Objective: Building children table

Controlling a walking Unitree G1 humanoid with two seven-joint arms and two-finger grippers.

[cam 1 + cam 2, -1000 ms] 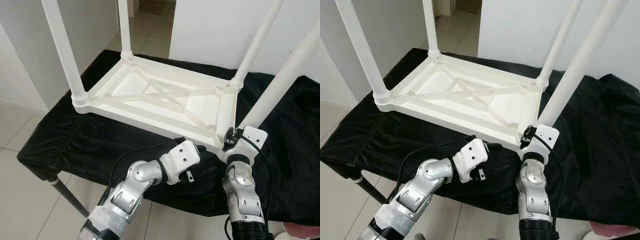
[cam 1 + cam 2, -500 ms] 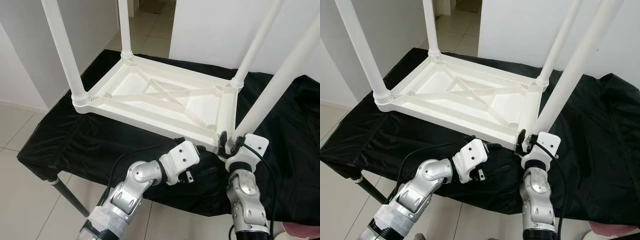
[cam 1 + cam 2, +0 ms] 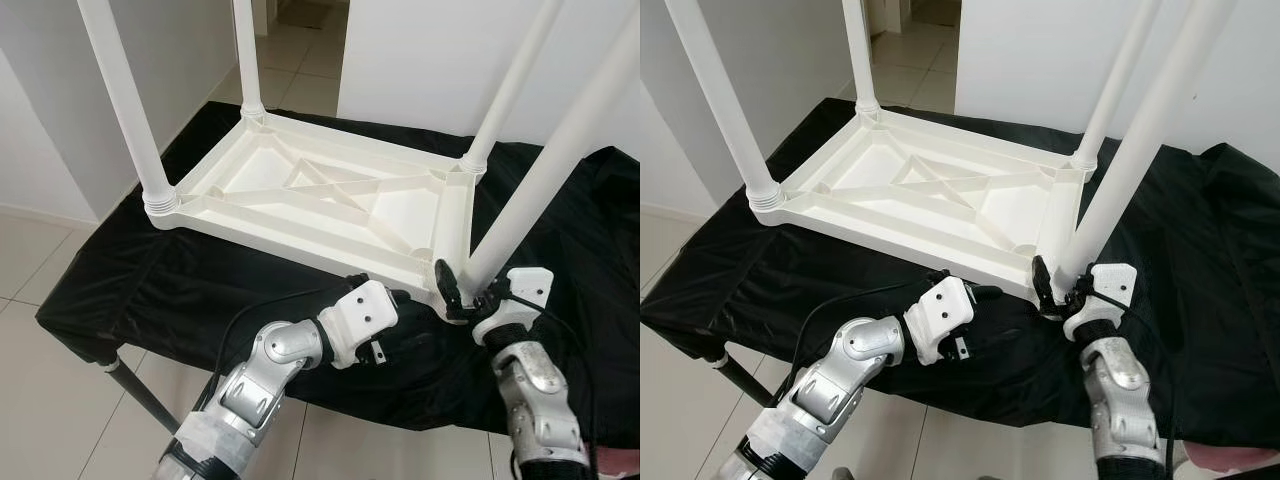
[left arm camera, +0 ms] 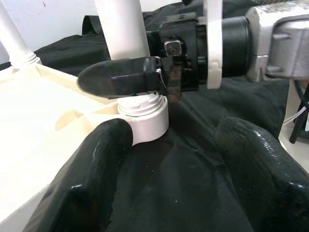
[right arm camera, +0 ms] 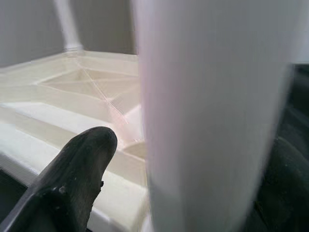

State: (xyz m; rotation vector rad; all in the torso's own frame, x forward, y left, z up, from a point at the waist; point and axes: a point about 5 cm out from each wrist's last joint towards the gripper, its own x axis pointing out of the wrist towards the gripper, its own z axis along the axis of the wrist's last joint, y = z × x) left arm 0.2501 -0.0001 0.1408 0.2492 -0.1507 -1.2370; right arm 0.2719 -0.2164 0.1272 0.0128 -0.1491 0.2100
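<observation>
Right tool [image 3: 455, 290] is open around table leg [image 3: 545, 170] over black cloth [image 3: 150, 280].

no text, label, brand or number can be read on anything here

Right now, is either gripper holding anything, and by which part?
Neither: the right gripper is open around the near-right table leg at its base, just above the corner socket of the upturned white tabletop. The left gripper is open beside it, holding nothing.
</observation>
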